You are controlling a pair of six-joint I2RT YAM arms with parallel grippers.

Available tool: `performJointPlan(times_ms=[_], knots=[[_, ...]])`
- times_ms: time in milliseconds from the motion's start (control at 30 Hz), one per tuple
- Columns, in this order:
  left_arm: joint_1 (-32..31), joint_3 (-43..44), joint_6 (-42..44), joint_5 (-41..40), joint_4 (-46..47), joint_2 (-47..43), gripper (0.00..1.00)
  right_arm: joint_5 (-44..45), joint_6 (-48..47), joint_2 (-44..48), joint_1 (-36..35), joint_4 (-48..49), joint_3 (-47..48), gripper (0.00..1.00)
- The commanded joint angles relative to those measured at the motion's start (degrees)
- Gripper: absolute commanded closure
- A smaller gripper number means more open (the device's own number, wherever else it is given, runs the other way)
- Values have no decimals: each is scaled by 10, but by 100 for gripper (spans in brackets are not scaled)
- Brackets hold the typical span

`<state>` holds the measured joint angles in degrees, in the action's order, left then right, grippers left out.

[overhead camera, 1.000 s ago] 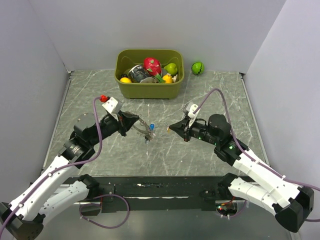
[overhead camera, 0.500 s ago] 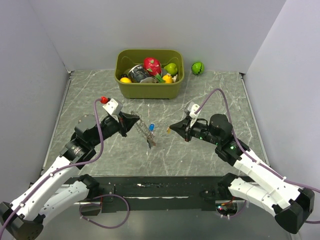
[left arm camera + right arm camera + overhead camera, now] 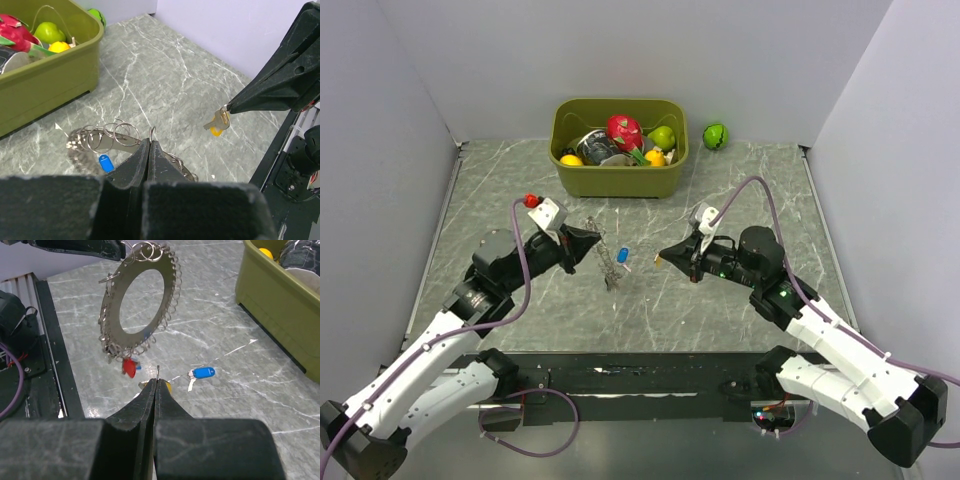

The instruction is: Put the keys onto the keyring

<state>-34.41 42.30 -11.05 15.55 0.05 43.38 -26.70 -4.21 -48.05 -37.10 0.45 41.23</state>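
My left gripper (image 3: 592, 245) (image 3: 150, 141) is shut on the rim of the keyring (image 3: 610, 264) (image 3: 111, 315), a flat grey ring edged with small wire loops. The keyring hangs above the table. A red key (image 3: 129, 367) dangles from its lower edge. My right gripper (image 3: 663, 256) (image 3: 157, 380) is shut on a yellow key (image 3: 217, 123) (image 3: 168, 386), held a short way right of the keyring with a gap between them. A blue key (image 3: 622, 254) (image 3: 202, 373) lies on the table between the two grippers.
An olive bin (image 3: 618, 182) (image 3: 40, 85) (image 3: 280, 315) holding toy fruits stands at the back centre. A green ball (image 3: 716, 135) rests to its right near the back wall. Grey walls close the left, right and far sides.
The keyring in my left gripper has turned from lying broad-side to nearly edge-on in the top view, and the left wrist has shifted slightly to the right. The right arm has not moved.
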Motion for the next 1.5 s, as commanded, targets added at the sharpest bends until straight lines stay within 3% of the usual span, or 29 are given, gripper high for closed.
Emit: performJointPlan(times_ms=[0,167,1033,1467], knots=[[1,8,10,21,48,3,99,-16,-6,-5,7,27,28,100],[1,16,18,33,40,12,99,-45,-7,-16,14,27,38,100],[1,65,74,255,21,104,98,-216,-2,-69,24,24,83,100],[0,80,74,274,19,128,99,-230,13,-77,24,33,89,100]])
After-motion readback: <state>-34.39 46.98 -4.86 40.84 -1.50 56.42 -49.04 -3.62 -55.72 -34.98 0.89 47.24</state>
